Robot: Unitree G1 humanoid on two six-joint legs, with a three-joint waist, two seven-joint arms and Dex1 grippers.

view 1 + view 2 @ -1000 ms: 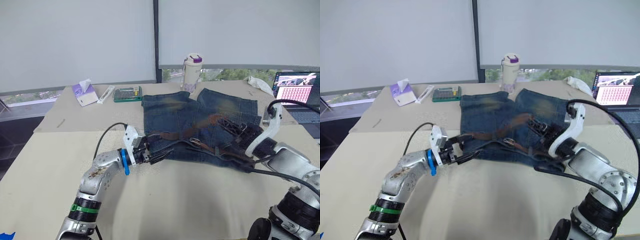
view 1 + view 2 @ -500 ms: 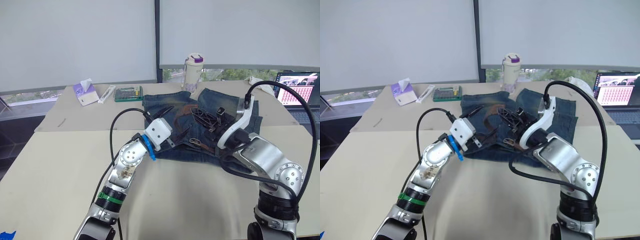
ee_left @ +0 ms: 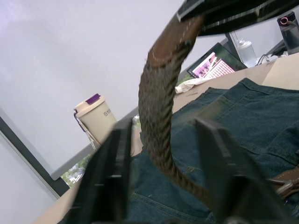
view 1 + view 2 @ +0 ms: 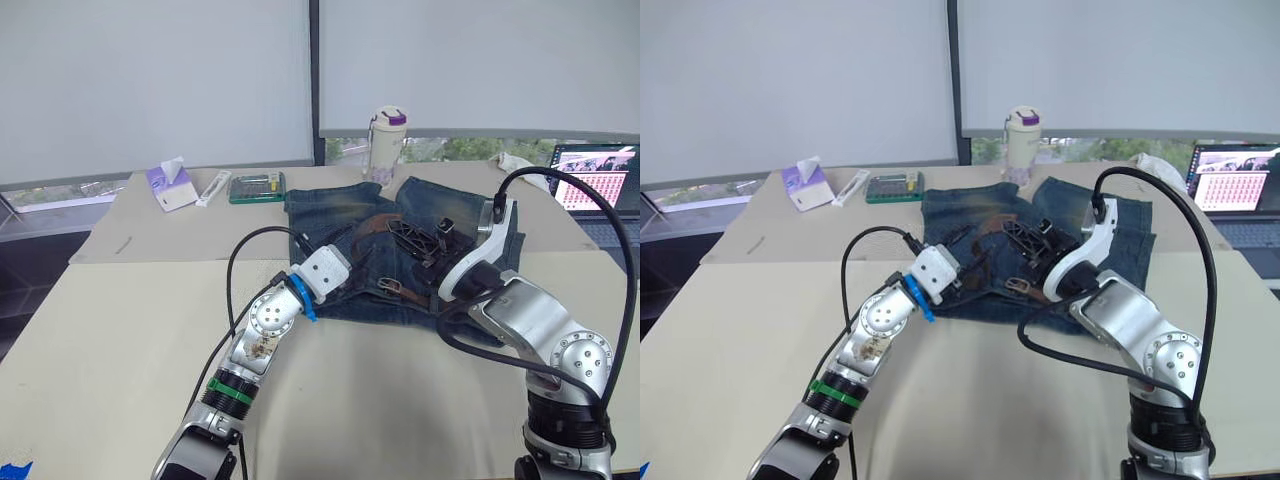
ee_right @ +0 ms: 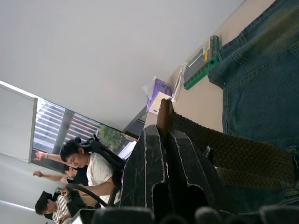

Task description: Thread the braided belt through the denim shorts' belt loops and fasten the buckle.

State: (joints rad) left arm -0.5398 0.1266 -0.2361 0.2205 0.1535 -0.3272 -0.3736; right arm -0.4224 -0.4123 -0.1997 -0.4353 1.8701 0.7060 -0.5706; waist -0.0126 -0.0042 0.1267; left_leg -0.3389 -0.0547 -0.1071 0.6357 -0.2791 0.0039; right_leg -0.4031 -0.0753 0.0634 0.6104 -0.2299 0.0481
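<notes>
Belt work is happening over the denim shorts (image 4: 400, 250), which are lying flat on the beige table (image 4: 120, 330). My right gripper (image 5: 161, 133) is pinching the leather tip of the braided belt (image 3: 159, 116), fingers pressed together on it and lifting it above the shorts. My left gripper (image 3: 163, 154) is closing its fingers (image 3: 112, 172), with the braided strap arching up between them, touching neither. The buckle (image 4: 393, 287) is resting near the waistband.

We see a tissue box (image 4: 169, 187), screwdriver bit set (image 4: 255, 187), lidded cup (image 4: 385, 144) and open laptop (image 4: 592, 190) along the table's (image 4: 120, 340) far side.
</notes>
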